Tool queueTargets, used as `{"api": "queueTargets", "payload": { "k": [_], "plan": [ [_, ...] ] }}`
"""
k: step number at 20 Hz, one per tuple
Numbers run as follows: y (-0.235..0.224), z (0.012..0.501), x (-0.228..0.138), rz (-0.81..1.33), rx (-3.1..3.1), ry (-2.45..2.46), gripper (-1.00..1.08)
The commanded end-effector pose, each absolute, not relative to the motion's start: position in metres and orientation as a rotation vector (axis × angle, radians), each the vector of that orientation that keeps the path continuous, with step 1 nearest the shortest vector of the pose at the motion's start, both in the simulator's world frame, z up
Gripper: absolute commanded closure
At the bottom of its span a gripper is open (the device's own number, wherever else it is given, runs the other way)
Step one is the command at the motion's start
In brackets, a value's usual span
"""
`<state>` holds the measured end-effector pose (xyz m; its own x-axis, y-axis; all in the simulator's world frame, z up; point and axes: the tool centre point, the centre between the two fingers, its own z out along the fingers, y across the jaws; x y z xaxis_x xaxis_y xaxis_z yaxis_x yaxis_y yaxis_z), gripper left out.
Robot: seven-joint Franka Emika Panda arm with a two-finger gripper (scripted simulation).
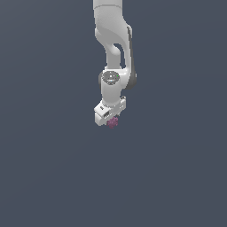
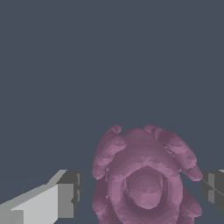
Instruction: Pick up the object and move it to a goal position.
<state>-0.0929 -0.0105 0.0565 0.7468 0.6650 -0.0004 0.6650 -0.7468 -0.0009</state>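
The object (image 1: 113, 123) is a tiny lumpy magenta-purple blob just under the white gripper (image 1: 110, 118) in the exterior view. In the wrist view the object (image 2: 144, 175) fills the space between the two fingertips. One grey pad (image 2: 70, 192) stands a small gap away from it. The other pad (image 2: 213, 187) is at its edge, and I cannot tell whether it touches. The gripper (image 2: 140, 192) is open around the object, with a finger on each side. The arm hangs straight down over it.
A plain dark grey-blue floor (image 1: 53, 168) spreads in all directions around the arm. No other objects or markers show in either view.
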Motion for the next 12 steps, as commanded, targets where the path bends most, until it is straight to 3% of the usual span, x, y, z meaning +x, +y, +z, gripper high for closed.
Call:
{"api": "queueTargets", "payload": {
  "k": [1, 6, 7, 12],
  "plan": [
    [-0.0106, 0.0474, -0.0929, 0.0, -2.935, -1.119, -0.92],
    [-0.0107, 0.0409, -0.0926, 0.0, -2.935, -1.12, -0.92],
    [-0.0107, 0.0409, -0.0926, 0.0, -2.935, -1.12, 1.08],
    [-0.0107, 0.0409, -0.0926, 0.0, -2.935, -1.12, 1.08]
  ]
}}
